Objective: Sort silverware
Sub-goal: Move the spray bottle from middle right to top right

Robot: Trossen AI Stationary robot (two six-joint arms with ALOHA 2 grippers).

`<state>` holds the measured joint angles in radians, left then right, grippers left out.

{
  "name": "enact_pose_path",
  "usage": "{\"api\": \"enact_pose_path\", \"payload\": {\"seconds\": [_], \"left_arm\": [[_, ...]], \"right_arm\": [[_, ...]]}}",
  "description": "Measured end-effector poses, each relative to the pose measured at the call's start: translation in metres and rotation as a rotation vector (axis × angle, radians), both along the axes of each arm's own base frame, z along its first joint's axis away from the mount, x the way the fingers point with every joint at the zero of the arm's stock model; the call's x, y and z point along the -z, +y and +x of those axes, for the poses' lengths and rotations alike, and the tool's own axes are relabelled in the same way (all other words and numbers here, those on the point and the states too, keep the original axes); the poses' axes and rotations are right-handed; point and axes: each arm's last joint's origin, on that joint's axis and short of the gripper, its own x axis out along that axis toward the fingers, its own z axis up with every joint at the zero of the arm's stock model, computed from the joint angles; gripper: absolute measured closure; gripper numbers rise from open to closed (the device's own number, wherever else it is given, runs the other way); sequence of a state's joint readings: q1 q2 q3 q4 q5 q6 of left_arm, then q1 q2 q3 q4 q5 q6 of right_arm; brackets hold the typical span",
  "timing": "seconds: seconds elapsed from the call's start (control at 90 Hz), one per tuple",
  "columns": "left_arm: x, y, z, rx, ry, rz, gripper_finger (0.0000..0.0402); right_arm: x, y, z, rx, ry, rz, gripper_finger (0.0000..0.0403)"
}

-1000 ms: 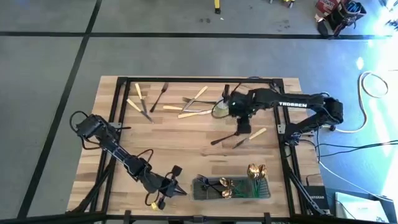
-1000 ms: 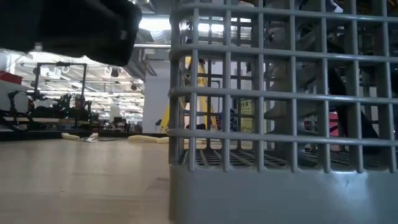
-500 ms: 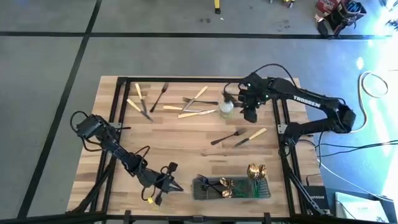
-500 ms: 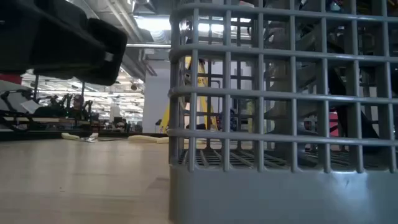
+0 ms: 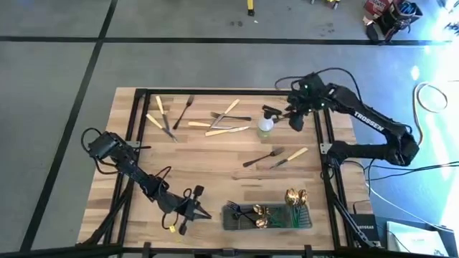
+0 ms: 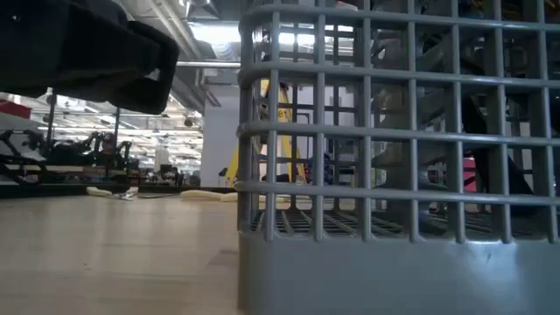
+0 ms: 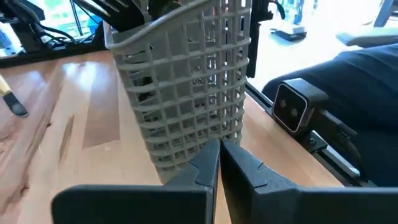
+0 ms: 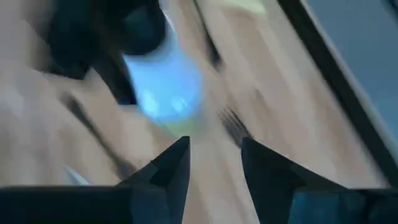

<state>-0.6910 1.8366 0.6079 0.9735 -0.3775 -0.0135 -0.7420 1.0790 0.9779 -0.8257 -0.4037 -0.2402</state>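
Now the right gripper (image 5: 295,123), jaws apart and empty, has withdrawn to the spray bottle (image 5: 265,127). The fork (image 5: 262,156) stays unsorted. The left gripper (image 7: 219,151) waits, jaws closed.

The high view looks straight down on the whole bench (image 5: 215,161). The low view sits close against the caddy (image 6: 394,175), which the left wrist view also faces.

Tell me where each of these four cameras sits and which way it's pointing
High view: overhead, straight down on table, both arms.
Low view: tabletop height, level past caddy; a dark arm part at top.
Left wrist view: on left arm, facing caddy; left gripper shut.
Right wrist view: on right arm, facing spray bottle; right gripper open.
Shared: caddy, in high, low, left wrist.
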Motion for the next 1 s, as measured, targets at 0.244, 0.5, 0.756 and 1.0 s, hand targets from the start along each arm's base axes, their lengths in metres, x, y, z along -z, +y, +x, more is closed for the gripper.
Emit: {"api": "enact_pose_path", "payload": {"seconds": [0.244, 0.5, 0.756, 1.0], "left_arm": [[-0.001, -0.002, -0.001, 0.000, -0.006, -0.008, 0.0402], [-0.001, -0.002, -0.002, -0.002, -0.008, -0.003, 0.0402], [-0.001, -0.002, -0.001, 0.002, -0.024, 0.045, 0.0402], [-0.005, 0.000, 0.001, -0.012, -0.064, 0.052, 0.0402]], "right_arm": [[-0.013, 0.005, -0.007, 0.090, 0.002, -0.013, 0.0260], [-0.058, 0.006, -0.013, 0.191, -0.022, -0.120, 0.0164], [-0.077, 0.031, 0.012, 0.296, -0.147, 0.051, 0.0110], [-0.061, 0.062, 0.058, 0.301, -0.161, -0.023, 0.0131]]}}
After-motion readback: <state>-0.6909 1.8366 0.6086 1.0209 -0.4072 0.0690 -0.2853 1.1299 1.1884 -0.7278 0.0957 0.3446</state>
